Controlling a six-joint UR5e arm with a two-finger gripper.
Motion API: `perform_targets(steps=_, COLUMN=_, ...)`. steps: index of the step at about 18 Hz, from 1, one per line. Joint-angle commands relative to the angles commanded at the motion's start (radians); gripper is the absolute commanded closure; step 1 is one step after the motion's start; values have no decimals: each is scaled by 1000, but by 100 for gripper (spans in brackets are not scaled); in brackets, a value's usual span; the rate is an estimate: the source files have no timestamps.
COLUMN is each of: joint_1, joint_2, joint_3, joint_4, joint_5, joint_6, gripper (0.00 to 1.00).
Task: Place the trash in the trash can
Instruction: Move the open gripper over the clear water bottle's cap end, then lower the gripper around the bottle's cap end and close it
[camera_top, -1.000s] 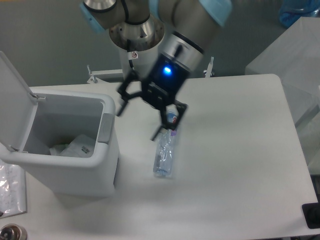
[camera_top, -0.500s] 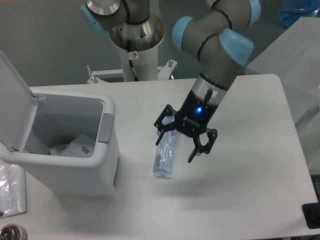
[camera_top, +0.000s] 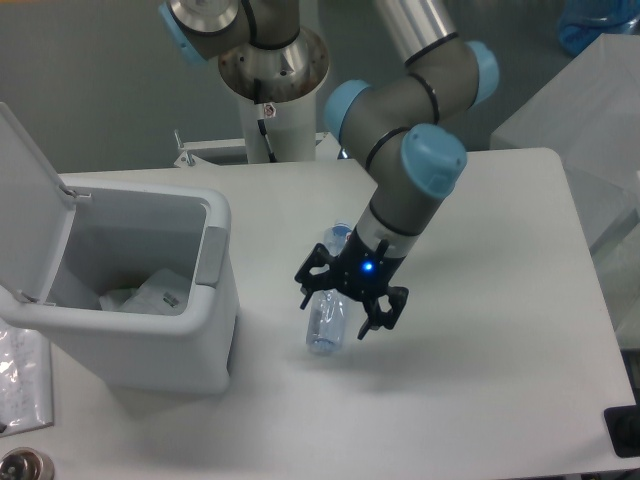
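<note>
A slim clear plastic bottle (camera_top: 323, 328) lies on the white table, its blue cap (camera_top: 337, 237) pointing toward my base. My gripper (camera_top: 337, 317) hangs low over the bottle's middle, open, with one finger on each side of it. The arm hides the label part of the bottle. To the left stands the large white trash can (camera_top: 170, 352) with its lid flipped up and a grey panel (camera_top: 211, 256) on its rim. Inside it lies a crumpled clear wrapper (camera_top: 152, 292).
The arm's base column (camera_top: 272, 75) stands behind the table. A clear plastic bag (camera_top: 20, 378) and a round metal object (camera_top: 20, 466) lie at the bottom left. A black object (camera_top: 625, 430) sits at the table's front right corner. A white box (camera_top: 590, 120) stands at right.
The gripper swung from above the bottle's cap out to the right, then came down and left over the bottle's middle. The bottle has not moved.
</note>
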Motion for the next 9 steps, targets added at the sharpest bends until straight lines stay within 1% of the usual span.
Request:
perform_targets(steps=3, joint_1=-29, joint_2=-23, joint_3=0, joint_4=0, joint_5=65, joint_6=-3, gripper=0)
perform_targets(steps=8, joint_1=-34, joint_2=-51, joint_3=0, joint_4=9, joint_5=68, joint_6=-24, gripper=0)
perform_targets(steps=9, joint_1=-35, joint_2=-58, joint_3=0, joint_4=11, joint_5=86, joint_6=-37, gripper=0)
